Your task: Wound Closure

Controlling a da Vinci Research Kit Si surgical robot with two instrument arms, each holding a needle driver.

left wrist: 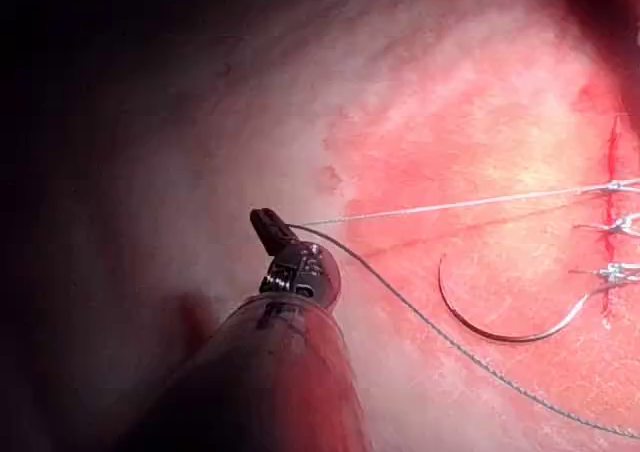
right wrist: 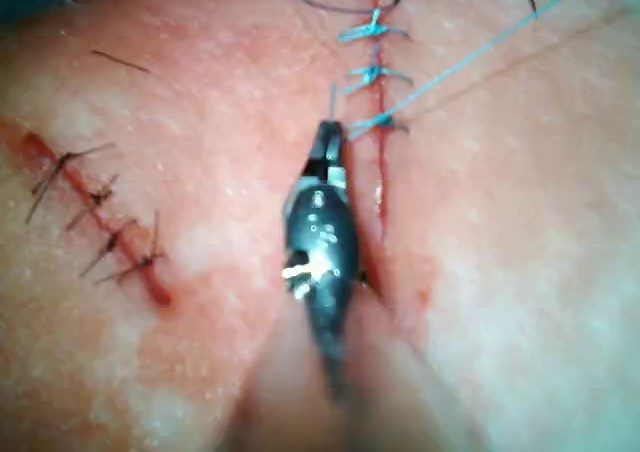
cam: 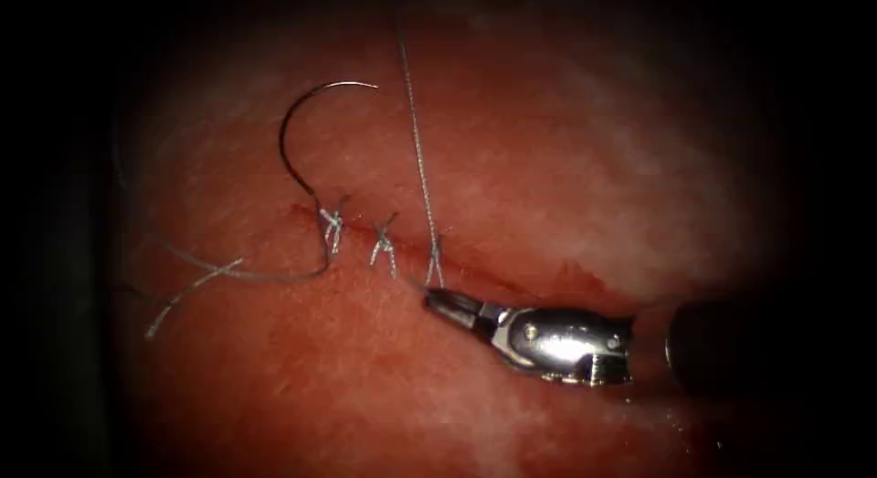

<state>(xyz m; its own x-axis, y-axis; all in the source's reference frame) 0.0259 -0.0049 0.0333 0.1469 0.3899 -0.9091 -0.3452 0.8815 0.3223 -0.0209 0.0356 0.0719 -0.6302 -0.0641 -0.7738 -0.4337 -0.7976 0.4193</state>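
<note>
The right claw (cam: 438,302) sits low in the endoscope view, right of the middle, with its shiny body leading off to the right. Its jaws are closed on a short end of thread just below the cut (cam: 493,275). The tip sits right by the third knot (cam: 435,251).

The cut runs as a thin red line across the tissue (cam: 566,158), from the middle left down toward the right. Three knots sit in a row on it: the first knot (cam: 331,228), the second knot (cam: 384,244), then the third. To the right of the third knot the cut is still open and red.

A long thread (cam: 416,131) goes straight up from the third knot to the top of the frame. In the left wrist view the left claw (left wrist: 268,228) is closed on this thread, well away from the cut, and the thread looks tight.

The needle (cam: 297,135) lies free on the tissue at the upper left, above the cut. No claw holds it. Its point faces right, and it is not in the tissue. Loose thread (cam: 228,272) runs from its lower end out to the left.
</note>
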